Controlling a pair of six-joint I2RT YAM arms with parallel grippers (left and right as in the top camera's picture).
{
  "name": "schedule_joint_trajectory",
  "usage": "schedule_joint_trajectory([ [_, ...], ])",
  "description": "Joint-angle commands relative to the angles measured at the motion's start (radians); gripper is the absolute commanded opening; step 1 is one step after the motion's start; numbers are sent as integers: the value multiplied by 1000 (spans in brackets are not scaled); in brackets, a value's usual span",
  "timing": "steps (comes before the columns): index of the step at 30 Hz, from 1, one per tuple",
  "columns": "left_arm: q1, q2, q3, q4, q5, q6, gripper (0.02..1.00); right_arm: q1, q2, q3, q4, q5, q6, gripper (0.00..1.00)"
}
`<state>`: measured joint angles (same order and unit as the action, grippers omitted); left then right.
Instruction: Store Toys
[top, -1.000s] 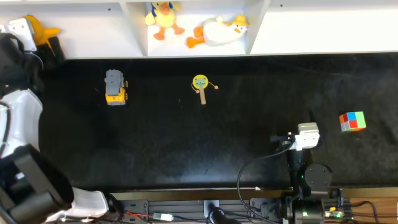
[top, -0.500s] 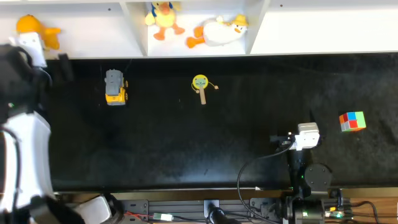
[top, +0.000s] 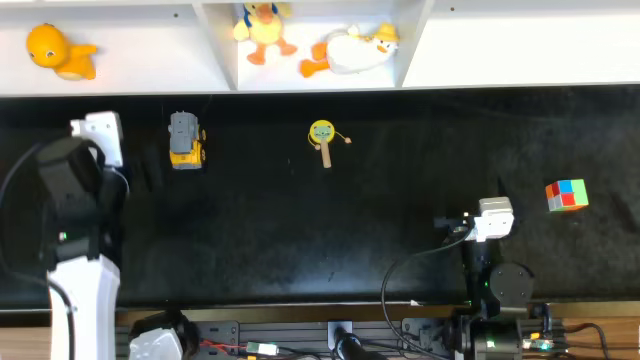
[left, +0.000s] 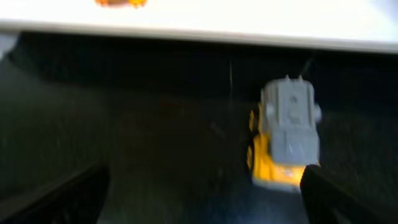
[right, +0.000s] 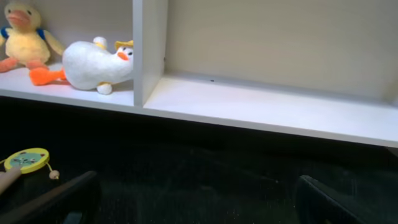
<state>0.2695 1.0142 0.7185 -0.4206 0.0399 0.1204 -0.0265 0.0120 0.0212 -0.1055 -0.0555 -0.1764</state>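
Orange duck (top: 60, 50) sits stored in the shelf's (top: 150, 88) left compartment. Left arm's fingers (left: 62, 196) are spread and empty, facing the toy truck (left: 285, 140) on the bench (top: 300, 230), probably the next pick. Right arm's fingers (right: 56, 199) are spread and idle.

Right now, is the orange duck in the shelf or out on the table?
In. The orange duck lies inside the shelf's left compartment, off the black table.

no readable text, labels or numbers
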Motion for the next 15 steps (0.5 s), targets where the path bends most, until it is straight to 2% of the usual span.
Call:
schedule_joint_trajectory([
  [1, -3, -97, -56, -34, 43, -44, 998, -7, -8, -5, 8, -2, 0, 996],
  [5, -9, -144, -105, -50, 117, -44, 998, -7, -8, -5, 8, -2, 0, 996],
  [15, -152, -106, -147, -38, 117, -74, 998, -7, -8, -5, 8, -2, 0, 996],
])
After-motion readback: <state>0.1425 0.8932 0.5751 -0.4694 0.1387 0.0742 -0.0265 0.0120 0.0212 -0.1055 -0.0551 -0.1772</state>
